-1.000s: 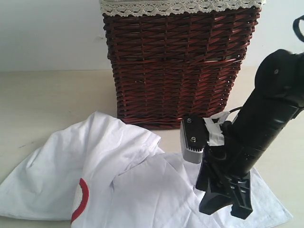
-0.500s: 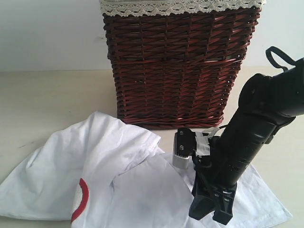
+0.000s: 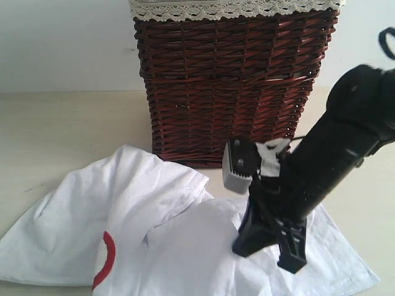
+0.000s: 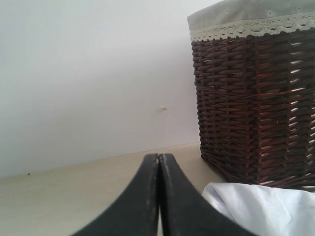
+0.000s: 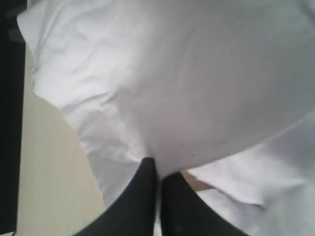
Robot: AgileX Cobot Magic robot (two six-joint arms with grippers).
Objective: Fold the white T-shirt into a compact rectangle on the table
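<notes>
Lower right: black right gripper (image 3: 270, 250) pinches crumpled white cotton T-shirt (image 3: 142, 203), lying btm-centre on pale beige table (image 3: 62, 123); left gripper (image 4: 158, 158) clamped empty (wrist view only). Risk: thin pinch may slip w/ lift.

The right arm (image 3: 336, 154) slants down in front of the wicker basket (image 3: 234, 80). The right gripper (image 3: 270, 251) points downward, its 2 fingers pressed together on a pinch of the white T-shirt (image 5: 197, 73). The left gripper (image 4: 158, 160) sits high and level, short of the basket, with its 2 fingers touching.
</notes>
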